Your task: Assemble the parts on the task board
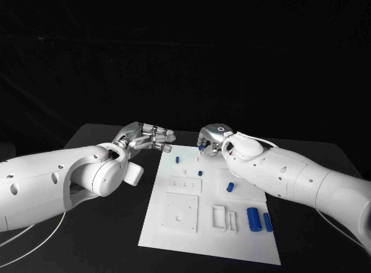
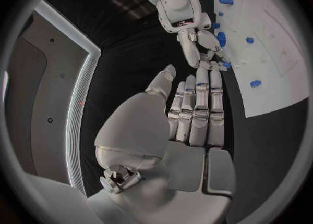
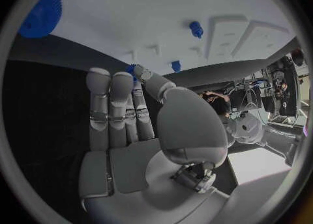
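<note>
1. We record the white left arm reaching in from the left side, its silver many-fingered left hand (image 1: 146, 138) raised, fingers held nearly straight and side by side, thumb apart, gripping nothing.
2. We record the white right arm reaching in from the right side, its silver many-fingered right hand (image 1: 213, 138) turned downward, fingers extended close together; the thumb and a fingertip pinch a small blue piece.

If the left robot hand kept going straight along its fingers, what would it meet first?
Probably the right robot hand. The left robot hand has its fingers extended and holds nothing; they aim at the other hand's fingers near the far end of the white task board. Depth is unclear.
</note>
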Controlling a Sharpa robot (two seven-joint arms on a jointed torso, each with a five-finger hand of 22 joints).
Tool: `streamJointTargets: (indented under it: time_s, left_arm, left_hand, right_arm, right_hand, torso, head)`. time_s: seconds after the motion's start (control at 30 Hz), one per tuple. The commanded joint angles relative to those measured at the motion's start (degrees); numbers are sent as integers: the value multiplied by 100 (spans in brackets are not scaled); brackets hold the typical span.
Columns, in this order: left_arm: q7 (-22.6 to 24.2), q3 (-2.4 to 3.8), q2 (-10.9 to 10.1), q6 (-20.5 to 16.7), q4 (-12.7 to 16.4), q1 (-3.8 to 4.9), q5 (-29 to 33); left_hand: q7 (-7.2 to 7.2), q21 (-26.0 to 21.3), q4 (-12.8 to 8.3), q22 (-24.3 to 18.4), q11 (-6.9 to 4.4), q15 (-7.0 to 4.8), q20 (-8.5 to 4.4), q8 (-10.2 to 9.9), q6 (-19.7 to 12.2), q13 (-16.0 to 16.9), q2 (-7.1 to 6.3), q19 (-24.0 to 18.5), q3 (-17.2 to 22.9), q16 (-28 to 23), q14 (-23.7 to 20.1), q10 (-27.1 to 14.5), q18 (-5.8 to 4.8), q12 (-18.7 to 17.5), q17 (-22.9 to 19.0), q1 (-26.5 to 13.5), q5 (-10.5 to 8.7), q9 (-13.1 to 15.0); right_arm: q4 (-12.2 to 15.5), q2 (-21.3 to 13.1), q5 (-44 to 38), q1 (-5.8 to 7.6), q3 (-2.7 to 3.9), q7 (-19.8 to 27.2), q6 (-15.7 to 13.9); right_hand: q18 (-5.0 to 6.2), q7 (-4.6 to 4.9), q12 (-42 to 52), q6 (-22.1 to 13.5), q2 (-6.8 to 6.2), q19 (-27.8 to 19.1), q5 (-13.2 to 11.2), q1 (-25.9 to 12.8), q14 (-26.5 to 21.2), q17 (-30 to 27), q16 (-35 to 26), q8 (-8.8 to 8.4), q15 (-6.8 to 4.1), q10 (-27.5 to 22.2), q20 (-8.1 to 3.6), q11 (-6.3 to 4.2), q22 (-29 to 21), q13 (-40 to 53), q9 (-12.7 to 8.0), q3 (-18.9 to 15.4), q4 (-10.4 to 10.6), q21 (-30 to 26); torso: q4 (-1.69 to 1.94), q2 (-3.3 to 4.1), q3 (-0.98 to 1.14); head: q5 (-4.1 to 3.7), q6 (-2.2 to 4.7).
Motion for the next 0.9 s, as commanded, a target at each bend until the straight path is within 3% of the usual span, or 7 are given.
streamJointTargets:
  time_s: [0.03,0.33,0.6,0.9]
  left_arm:
    - [27,6,10,54,29,38,-45]
    - [26,7,17,55,56,72,-58]
    - [21,7,15,57,76,89,-62]
    - [18,7,20,52,79,96,-72]
  left_hand:
    - [2,-20,-21,-6,-6,5,-6,-12,-18,9,21,47,0,-26,32,-31,-9,-15,4,-41,-1,3]
    - [2,1,-36,-17,-4,6,-4,-12,-20,9,21,37,0,-29,32,-37,-6,-15,4,-40,0,3]
    - [6,13,-39,-23,-3,6,-4,-12,-30,9,20,35,-4,-30,34,-38,-5,-14,5,-39,0,3]
    - [6,13,-39,-23,-3,6,-4,-12,-30,9,20,35,-4,-30,34,-38,-5,-14,5,-39,0,3]
  right_arm:
    - [-44,21,-132,1,-2,-13,47]
    - [-127,68,-145,-1,-7,-13,86]
    - [-146,74,-151,-4,-13,-15,139]
    - [-92,65,-151,-4,-16,-11,215]
  right_hand:
    - [31,17,18,23,7,47,29,-2,-13,-8,4,20,-38,113,17,-79,52,4,9,25,-13,-34]
    - [31,17,18,23,7,47,29,-2,-13,-8,4,20,-38,113,17,-79,52,4,9,25,-13,-34]
    - [29,16,17,22,6,74,50,-10,-11,-14,5,21,-39,112,17,-79,151,4,9,25,-15,-89]
    - [29,18,17,18,4,90,73,-16,-15,-20,1,20,-41,110,15,-77,226,4,9,29,-20,-153]
  torso:
    - [24,35,-11]
    - [53,67,-25]
    - [25,66,-33]
    - [34,65,-39]
  head:
    - [-9,6]
    - [-15,19]
    - [3,10]
    - [35,11]
